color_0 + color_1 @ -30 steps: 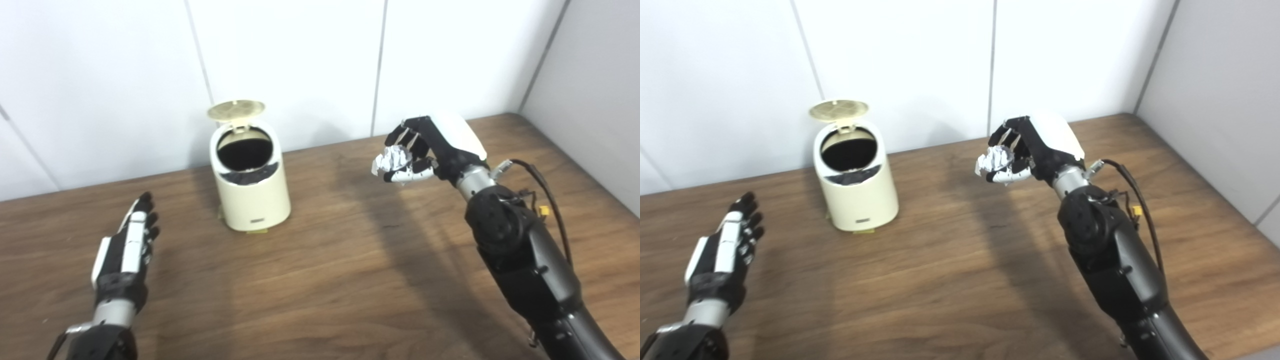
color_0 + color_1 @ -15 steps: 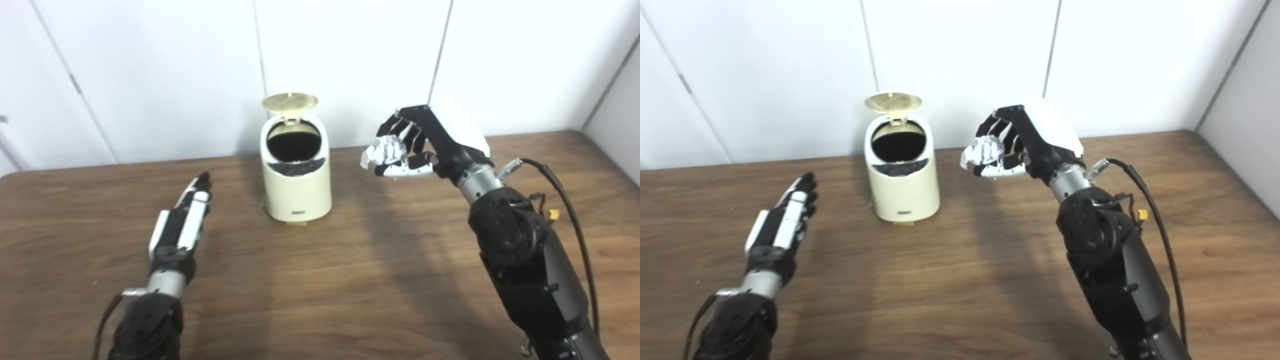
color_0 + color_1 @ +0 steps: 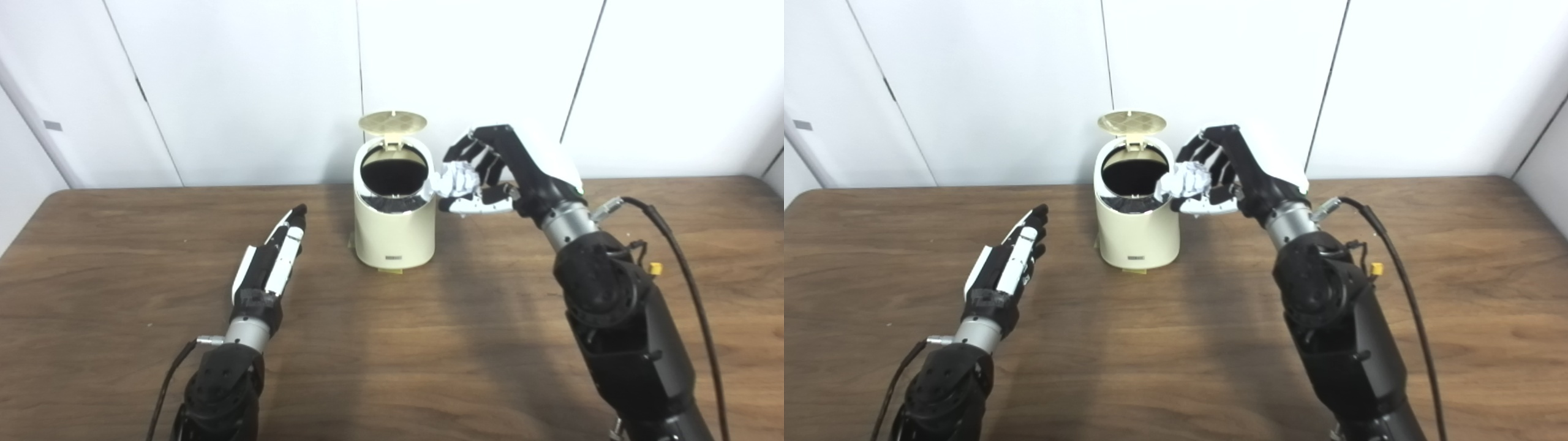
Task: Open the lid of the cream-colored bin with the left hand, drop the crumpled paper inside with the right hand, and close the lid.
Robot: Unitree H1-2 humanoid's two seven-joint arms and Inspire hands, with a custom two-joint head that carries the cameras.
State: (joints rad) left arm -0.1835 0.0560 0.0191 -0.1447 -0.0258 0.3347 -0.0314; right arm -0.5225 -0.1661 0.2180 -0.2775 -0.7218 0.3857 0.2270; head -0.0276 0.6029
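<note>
Your right hand (image 3: 490, 177) grips the crumpled paper (image 3: 450, 181) at the cream bin (image 3: 395, 236) rim, lid (image 3: 392, 121) up. Release now risks bouncing outside. Left hand (image 3: 269, 266) hovers edge-on, fingers straight, empty.

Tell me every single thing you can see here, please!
bin: one, cream-colored, standing on the table near the wall, dark inside.
lid: one, cream-colored, flipped up open at the back of the bin.
crumpled paper: one, white, held by the right hand beside the bin's open rim.
table: one, brown wood, under everything.
wall: white panels behind the table.
cables: two, black, one running along each arm.
left hand: one, black and white, open, fingers straight, left of the bin.
right hand: one, black and white, shut on the paper.
</note>
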